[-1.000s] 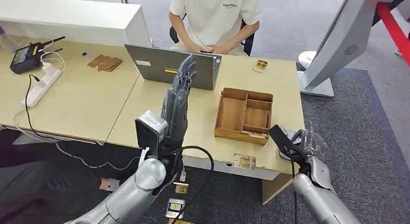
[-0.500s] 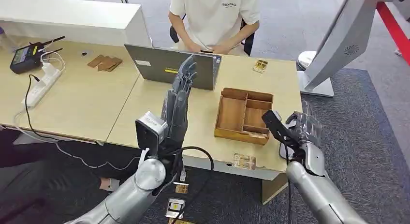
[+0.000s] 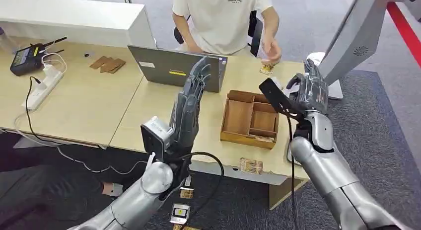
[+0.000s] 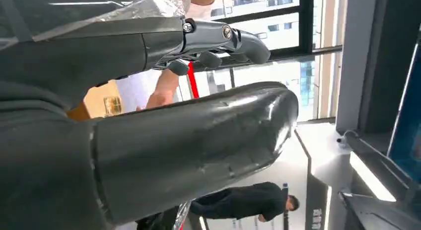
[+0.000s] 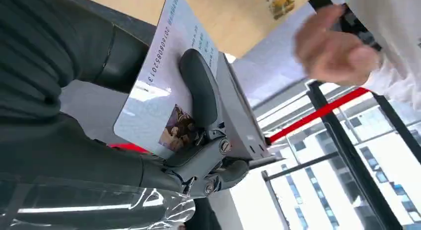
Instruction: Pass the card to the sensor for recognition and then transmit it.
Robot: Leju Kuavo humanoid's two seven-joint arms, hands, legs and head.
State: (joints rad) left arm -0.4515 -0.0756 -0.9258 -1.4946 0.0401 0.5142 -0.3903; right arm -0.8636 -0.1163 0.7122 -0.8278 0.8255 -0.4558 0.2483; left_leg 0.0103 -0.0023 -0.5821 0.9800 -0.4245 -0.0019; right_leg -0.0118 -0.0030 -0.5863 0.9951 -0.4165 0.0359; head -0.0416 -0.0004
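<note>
Right now the card sits pinched in the raised right hand, over the desk's right end.

Far left on the desk (image 3: 89,103) lie a black radio (image 3: 27,57) and a white power strip (image 3: 44,82), with brown cardboard pieces (image 3: 107,64) beyond them. The left hand (image 3: 187,111) stands upright near the middle, fingers straight and close together, grasping nothing, in front of a grey laptop (image 3: 174,68). Right of it rests a wooden tray (image 3: 250,118) with compartments. The right hand (image 3: 308,93) grasps the card (image 5: 166,93) between thumb and fingers, near the grey sensor stand (image 3: 350,41). A person (image 3: 221,19) in a pale shirt sits at the far side, one hand (image 3: 270,51) lifted toward the right hand.
</note>
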